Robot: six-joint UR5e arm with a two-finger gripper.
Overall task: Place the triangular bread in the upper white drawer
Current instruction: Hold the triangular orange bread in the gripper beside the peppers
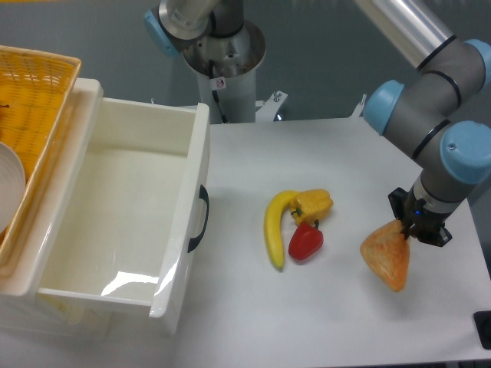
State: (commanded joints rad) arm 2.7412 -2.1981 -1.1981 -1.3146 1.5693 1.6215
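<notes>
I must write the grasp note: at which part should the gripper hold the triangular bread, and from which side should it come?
Best at the upper corner, from above. The triangular bread tapers toward the gripper, so its narrow top suits the fingers better than the wide body. The gripper already meets that corner; it is clamped.

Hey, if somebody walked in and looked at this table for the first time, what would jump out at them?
Probably the big white drawer, pulled open on the left, with nothing visible inside. Next, the gripper at the right edge pinching the top of the orange-tan triangular bread. Between them sits a bright cluster: a banana, a yellow pepper and a red pepper.
</notes>
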